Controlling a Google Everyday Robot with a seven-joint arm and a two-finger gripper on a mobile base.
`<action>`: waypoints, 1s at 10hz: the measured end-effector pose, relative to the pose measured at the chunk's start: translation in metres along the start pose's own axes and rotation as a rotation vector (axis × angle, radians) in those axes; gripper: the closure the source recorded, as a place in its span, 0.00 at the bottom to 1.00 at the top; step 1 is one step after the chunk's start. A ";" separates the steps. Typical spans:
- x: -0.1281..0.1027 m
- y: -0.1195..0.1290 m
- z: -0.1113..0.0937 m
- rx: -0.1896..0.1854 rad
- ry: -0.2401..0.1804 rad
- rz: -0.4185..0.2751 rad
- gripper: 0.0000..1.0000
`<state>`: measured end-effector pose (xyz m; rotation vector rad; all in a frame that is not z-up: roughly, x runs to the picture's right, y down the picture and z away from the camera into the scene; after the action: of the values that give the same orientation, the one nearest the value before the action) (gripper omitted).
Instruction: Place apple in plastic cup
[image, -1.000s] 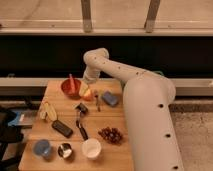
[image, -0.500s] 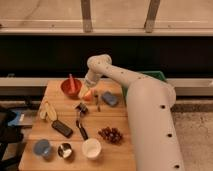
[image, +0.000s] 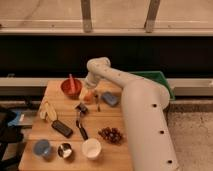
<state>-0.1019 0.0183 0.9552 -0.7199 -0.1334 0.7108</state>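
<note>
Pincer: the white arm's pincer (image: 87, 91) is hanging just beside the red round bowl (image: 65, 85), on its window-side right in the view, directly over the fruit. Its jaws are standing wide, and nothing is being carried in them.
Apple: the small orange-yellow apple (image: 89, 97) is sitting on the pale wooden surface (image: 67, 107), just beside the red bowl. Whether the pincer is touching it cannot be told.
Cup: the short blue-grey plastic cup (image: 42, 147) is waiting well apart from the red bowl, toward the viewer and a little left of it.
Progress: the job is looking barely started. The grasp, the lift, the carry across the surface and the drop into the cup are all appearing to lie ahead.
Neighbours: a shiny metal cup (image: 64, 150) and a larger white cup (image: 91, 148) are standing in a row with the plastic one, far from the red bowl. A blue block (image: 110, 99) is lying beyond the apple from the bowl.
Obstacles: between the red bowl and the cup, a yellow banana (image: 48, 111), a flat black slab (image: 62, 128) and a dark slim tool (image: 81, 127) are lying along the likely path. A dark red grape bunch (image: 111, 134) is sitting off to the side.
</note>
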 end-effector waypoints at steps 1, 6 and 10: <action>0.000 0.003 0.004 0.016 0.017 -0.015 0.29; 0.002 0.007 0.005 0.024 0.015 -0.055 0.81; 0.002 0.015 -0.032 0.056 0.063 -0.102 1.00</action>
<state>-0.0977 0.0092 0.9215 -0.6767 -0.0922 0.5919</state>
